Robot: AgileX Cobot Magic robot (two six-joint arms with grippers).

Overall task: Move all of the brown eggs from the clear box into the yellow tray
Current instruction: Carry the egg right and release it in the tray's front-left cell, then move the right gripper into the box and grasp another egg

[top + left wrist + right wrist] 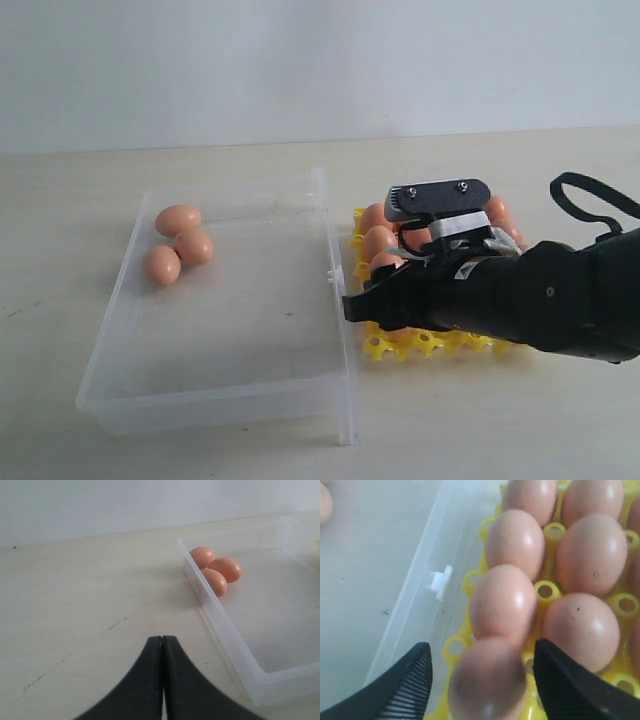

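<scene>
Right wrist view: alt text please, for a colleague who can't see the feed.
The right hand is open above the yellow tray, its black fingers either side of a blurred brown egg without clearly touching it. More brown eggs fill the cups past it, and the clear box wall with its white clasp runs alongside.

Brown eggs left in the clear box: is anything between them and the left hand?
Only the clear box's low wall stands between the left hand and the three brown eggs, which lie just inside it.
</scene>
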